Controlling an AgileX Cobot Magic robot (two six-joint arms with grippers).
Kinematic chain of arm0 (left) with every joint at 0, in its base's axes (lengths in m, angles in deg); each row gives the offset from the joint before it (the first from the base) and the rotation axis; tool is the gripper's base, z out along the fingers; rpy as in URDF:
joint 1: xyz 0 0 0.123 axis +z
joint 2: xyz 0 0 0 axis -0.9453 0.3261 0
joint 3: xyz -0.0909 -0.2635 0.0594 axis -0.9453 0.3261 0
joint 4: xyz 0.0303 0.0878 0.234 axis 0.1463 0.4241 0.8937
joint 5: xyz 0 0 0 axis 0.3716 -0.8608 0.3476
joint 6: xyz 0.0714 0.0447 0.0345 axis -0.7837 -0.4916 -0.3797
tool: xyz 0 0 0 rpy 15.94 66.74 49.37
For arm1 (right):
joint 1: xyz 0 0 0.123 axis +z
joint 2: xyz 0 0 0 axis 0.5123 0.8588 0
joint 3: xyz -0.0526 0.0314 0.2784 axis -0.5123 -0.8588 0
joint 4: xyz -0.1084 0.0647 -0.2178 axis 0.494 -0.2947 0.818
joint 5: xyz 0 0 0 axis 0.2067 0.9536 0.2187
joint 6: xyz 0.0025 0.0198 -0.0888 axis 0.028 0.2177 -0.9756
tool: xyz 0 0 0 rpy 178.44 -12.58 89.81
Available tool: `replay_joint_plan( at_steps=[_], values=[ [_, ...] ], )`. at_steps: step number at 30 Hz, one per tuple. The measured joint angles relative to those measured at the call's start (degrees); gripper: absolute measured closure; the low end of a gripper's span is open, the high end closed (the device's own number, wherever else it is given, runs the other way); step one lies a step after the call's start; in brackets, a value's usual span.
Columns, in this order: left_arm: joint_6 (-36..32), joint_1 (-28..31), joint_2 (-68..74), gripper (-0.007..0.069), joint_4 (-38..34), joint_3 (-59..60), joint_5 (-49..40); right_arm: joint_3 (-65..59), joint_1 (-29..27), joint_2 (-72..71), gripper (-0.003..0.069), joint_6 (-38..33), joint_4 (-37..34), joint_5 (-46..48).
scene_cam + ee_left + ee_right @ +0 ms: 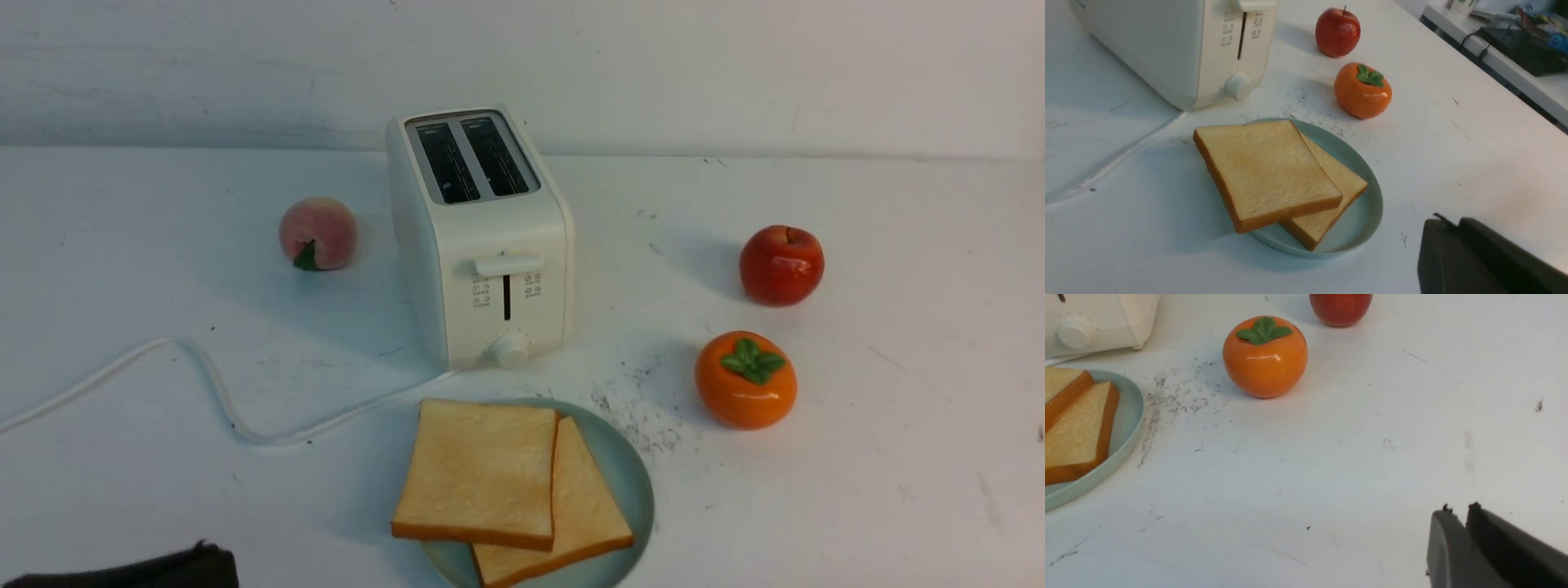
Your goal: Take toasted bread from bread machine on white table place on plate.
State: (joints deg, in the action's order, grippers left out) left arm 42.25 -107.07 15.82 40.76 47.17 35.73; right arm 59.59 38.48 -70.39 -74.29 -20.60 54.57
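Observation:
Two slices of toasted bread lie overlapping on the plate point(638, 478) near the white table's point(898, 457) front edge. The upper slice point(478, 469) juts past the rim on the left and partly covers the lower slice point(584, 510). Behind the plate stands the bread machine point(482, 237), both of its slots dark and empty. My left gripper point(1447, 221) is shut with nothing in it, off to the side of the plate point(1367, 220), and shows at the front view's lower left corner point(163, 565). My right gripper point(1457, 508) hovers over bare table, shut and empty, well away from the plate point(1128, 428).
A peach point(318, 233) lies left of the bread machine. On the right are a red apple point(781, 265) and an orange persimmon point(745, 380). The white cord point(204, 376) snakes leftward across the table. A side desk with clutter point(1515, 53) stands beyond the table's edge.

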Motion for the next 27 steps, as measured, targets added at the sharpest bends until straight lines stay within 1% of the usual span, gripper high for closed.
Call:
replay_joint_plan(
  at_steps=[1,2,4,5,7,11,14,17,19,20,24,27],
  values=[
    [-2.36,1.93,0.00,0.0592,-1.55,0.34,0.95,0.00,0.00,0.00,0.0587,0.00,0.00,0.00],
    [-5.05,6.59,0.00,0.0589,-3.38,1.25,2.46,0.00,0.00,0.00,0.0584,0.00,0.00,0.00],
    [-5.62,11.90,-0.17,0.0589,-3.24,2.64,3.15,0.00,0.00,0.00,0.0580,0.00,0.00,0.00],
    [-5.62,12.91,-0.34,0.0589,-3.11,3.02,3.22,0.00,0.00,0.00,0.0580,0.00,0.00,0.00],
    [-4.78,18.08,-3.24,0.0587,-0.88,6.11,3.22,0.00,0.00,0.00,0.0577,0.00,0.00,0.00],
    [0.27,23.81,-10.42,0.0586,2.71,11.74,3.03,0.00,0.00,0.00,0.0576,0.00,0.00,0.00],
    [4.14,26.27,-14.53,0.0586,4.79,15.57,2.81,0.00,0.00,0.00,0.0574,0.00,0.00,0.00],
    [6.75,26.89,-17.75,0.0580,7.29,16.96,0.19,0.00,0.00,0.00,0.0568,0.00,0.00,0.00],
    [7.14,26.89,-18.60,0.0578,8.14,17.06,-1.43,0.00,0.00,0.00,0.0566,0.00,0.00,0.00],
    [7.51,26.89,-19.78,0.0576,9.21,17.02,-4.43,0.00,0.00,0.00,0.0562,0.00,0.00,0.00],
    [7.57,26.89,-20.63,0.0571,10.04,17.14,-8.57,0.00,0.00,0.00,0.0561,0.00,0.00,0.00],
    [7.57,26.93,-20.63,0.0568,10.04,17.14,-9.19,0.00,0.00,0.00,0.0561,0.00,0.00,0.00]
  ],
)
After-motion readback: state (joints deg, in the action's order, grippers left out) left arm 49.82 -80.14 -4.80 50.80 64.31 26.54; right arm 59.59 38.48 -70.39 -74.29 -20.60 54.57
